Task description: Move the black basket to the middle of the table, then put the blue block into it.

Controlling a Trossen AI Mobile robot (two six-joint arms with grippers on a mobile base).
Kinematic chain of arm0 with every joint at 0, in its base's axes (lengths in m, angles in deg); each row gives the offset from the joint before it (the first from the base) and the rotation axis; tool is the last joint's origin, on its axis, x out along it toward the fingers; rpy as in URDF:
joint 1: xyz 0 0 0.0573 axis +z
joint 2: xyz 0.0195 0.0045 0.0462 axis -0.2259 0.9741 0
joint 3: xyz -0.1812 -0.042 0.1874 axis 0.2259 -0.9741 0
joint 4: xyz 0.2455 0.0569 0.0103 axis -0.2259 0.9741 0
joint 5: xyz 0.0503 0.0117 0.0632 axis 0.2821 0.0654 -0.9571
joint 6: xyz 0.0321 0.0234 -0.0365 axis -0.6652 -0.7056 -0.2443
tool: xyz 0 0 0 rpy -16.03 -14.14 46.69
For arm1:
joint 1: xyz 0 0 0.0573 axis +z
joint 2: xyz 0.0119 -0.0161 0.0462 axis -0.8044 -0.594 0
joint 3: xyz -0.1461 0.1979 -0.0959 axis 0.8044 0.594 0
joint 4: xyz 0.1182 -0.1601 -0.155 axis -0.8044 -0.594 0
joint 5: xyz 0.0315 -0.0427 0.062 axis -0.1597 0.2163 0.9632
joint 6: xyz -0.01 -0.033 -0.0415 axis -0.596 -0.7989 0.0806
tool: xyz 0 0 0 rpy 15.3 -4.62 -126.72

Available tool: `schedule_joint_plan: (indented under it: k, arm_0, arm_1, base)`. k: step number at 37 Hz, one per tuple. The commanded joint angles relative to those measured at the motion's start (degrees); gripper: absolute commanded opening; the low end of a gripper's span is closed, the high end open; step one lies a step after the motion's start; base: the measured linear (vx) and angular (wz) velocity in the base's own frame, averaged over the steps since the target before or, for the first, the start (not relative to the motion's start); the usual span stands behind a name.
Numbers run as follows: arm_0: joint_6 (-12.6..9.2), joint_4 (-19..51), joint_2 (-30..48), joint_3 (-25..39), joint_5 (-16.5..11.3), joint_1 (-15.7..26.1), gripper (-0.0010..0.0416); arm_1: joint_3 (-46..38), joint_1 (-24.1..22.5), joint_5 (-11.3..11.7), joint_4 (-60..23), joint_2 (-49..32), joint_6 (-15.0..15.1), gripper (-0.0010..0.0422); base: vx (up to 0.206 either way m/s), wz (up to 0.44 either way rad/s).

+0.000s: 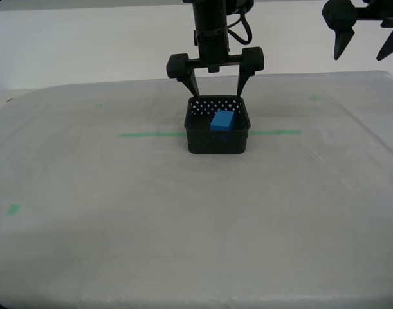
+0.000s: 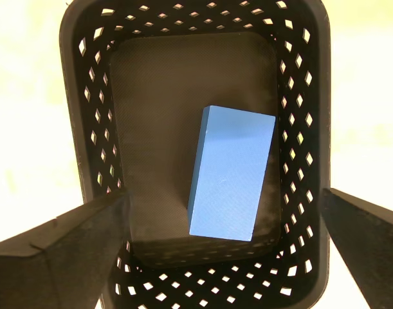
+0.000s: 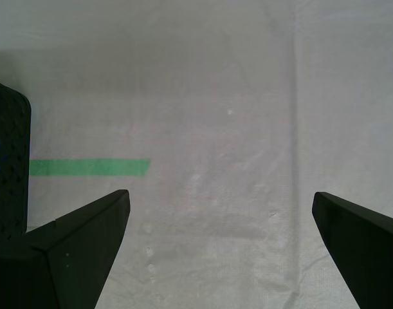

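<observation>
The black basket [image 1: 217,143] stands on the table [image 1: 119,212] near its middle, across the green tape line [image 1: 151,134]. Inside it the blue block [image 1: 222,120] lies tilted on the floor, free of any finger. My second gripper [image 1: 217,92] hangs open just above the basket's far rim. The second wrist view looks straight down into the basket [image 2: 87,129] at the block [image 2: 231,174], with my second gripper [image 2: 225,195] spread wide around it. My first gripper [image 1: 359,56] is raised at the exterior view's upper right, open and empty [image 3: 220,195].
Small green tape bits lie at the exterior view's left [image 1: 13,208] and far right [image 1: 315,98]. The first wrist view shows the cloth [image 3: 247,96], a tape end [image 3: 87,167] and one corner of the basket [image 3: 6,167].
</observation>
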Motion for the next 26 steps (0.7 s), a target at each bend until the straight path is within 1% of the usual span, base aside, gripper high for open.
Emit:
schedule_joint_plan:
  k: [1,3,5,8,10,16,21,26]
  arm_0:
    - [0.0,0.0,0.0,0.0,0.0,0.0,0.0399]
    - [0.0,0.0,0.0,0.0,0.0,0.0,0.0398]
    - [0.0,0.0,0.0,0.0,0.0,0.0,0.0399]
    - [0.0,0.0,0.0,0.0,0.0,0.0,0.0398]
    - [0.0,0.0,0.0,0.0,0.0,0.0,0.0399]
    - [0.0,0.0,0.0,0.0,0.0,0.0,0.0398]
    - [0.0,0.0,0.0,0.0,0.0,0.0,0.0398]
    - [0.0,-0.1,0.0,0.0,0.0,0.0,0.0399]
  arm_1:
    - [0.0,-0.1,0.1,-0.1,0.2,0.3,0.0395]
    - [0.0,-0.2,0.1,-0.1,0.2,0.4,0.0407]
    - [0.0,-0.3,0.1,-0.2,0.3,0.6,0.0397]
    - [0.0,-0.5,0.2,-0.3,0.4,1.0,0.0405]
    - [0.0,-0.5,0.3,-0.4,0.6,1.5,0.0399]
    - [0.0,-0.5,0.7,-2.1,1.8,3.2,0.0402]
    - [0.0,-0.3,1.8,-4.8,3.5,3.7,0.0402]
    - [0.0,-0.2,4.0,-6.6,5.5,4.0,0.0401]
  base:
    - [0.000,0.000]
    - [0.000,0.000]
    - [0.000,0.000]
    - [0.000,0.000]
    - [0.000,0.000]
    - [0.000,0.000]
    - [0.000,0.000]
    - [0.000,0.000]
